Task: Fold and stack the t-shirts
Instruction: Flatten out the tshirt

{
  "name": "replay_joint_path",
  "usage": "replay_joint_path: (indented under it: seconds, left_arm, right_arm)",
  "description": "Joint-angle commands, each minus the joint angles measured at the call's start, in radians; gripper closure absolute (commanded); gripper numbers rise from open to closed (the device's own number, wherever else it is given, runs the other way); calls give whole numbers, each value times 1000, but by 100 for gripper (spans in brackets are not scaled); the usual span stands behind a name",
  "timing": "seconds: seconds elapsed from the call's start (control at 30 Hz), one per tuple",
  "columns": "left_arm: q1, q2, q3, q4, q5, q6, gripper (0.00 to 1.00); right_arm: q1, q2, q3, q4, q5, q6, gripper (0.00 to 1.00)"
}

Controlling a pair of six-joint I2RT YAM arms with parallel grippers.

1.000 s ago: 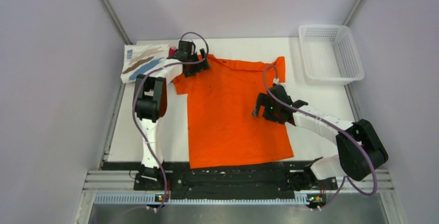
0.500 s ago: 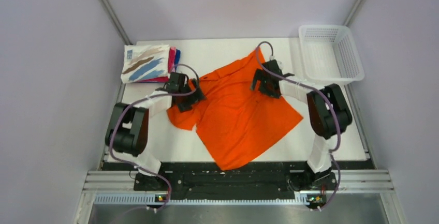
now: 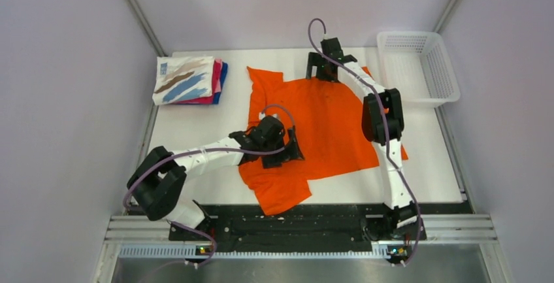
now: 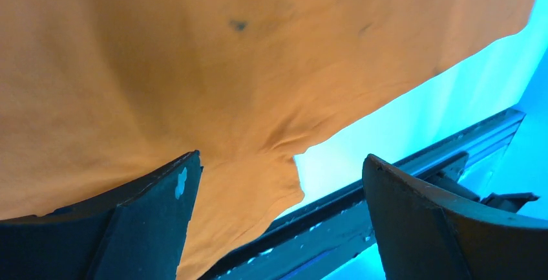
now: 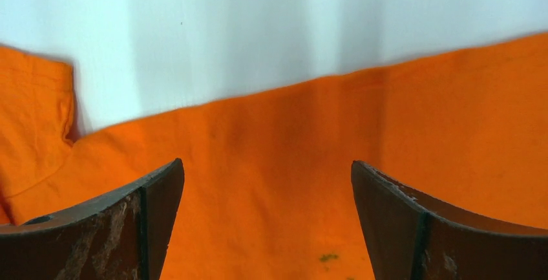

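Observation:
The plain orange t-shirt (image 3: 333, 119) lies spread and skewed across the middle of the table, one sleeve (image 3: 281, 195) pointing toward the near edge. My left gripper (image 3: 289, 153) hovers open over the shirt's near-left part; in its wrist view the orange cloth (image 4: 213, 66) and that sleeve (image 4: 252, 196) lie under the spread fingers (image 4: 155, 228), nothing between them (image 4: 278, 160). My right gripper (image 3: 322, 74) stands open at the shirt's far edge (image 5: 271, 138), empty (image 5: 266, 163). The folded t-shirts (image 3: 189, 80), a brush-stroke print on pink and blue, are stacked at the far left.
A white mesh basket (image 3: 418, 67) stands at the far right corner. The black rail (image 3: 294, 221) runs along the near edge, close to the shirt's near sleeve. Grey walls close in both sides. Bare white table (image 3: 196, 126) shows left of the shirt.
The shirt has turned and shifted on the table. My left gripper swept from beside the stack to the shirt's near-left part. My right gripper went out to the far edge. Both stayed open.

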Motion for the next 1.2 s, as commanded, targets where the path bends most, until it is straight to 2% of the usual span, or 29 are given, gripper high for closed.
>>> replay_joint_path:
  seconds: [0.0,0.07,0.17,0.27,0.4,0.57,0.7,0.93,1.07,1.17]
  left_arm:
    - [1,-64,159,-131,-194,104,1]
    - [12,-88,206,-178,-313,156,1]
    - [66,-71,283,-219,-456,228,1]
    - [156,13,377,-266,-491,285,1]
    - [263,170,494,-306,-440,405,1]
    - [274,391,760,-464,-434,568,1]
    - [277,502,848,-516,-504,605,1]
    - [335,617,886,-572,-538,600,1]
    - [350,623,860,-528,-444,657,1]
    - [359,613,836,-511,-466,668,1]
  right_arm:
    - [3,-185,-9,-70,61,-71,1]
    - [3,-316,-162,-42,102,-66,1]
    - [4,-534,-499,73,131,-27,1]
    - [4,-712,-838,193,117,48,1]
    - [4,-853,-1109,307,80,111,1]
    - [-19,-853,-1186,305,118,127,1]
    - [-44,-847,-1220,311,114,148,1]
    - [-78,-852,-1284,327,106,161,1]
    - [-92,-855,-1296,335,102,162,1]
    - [-93,-856,-1299,340,95,160,1]
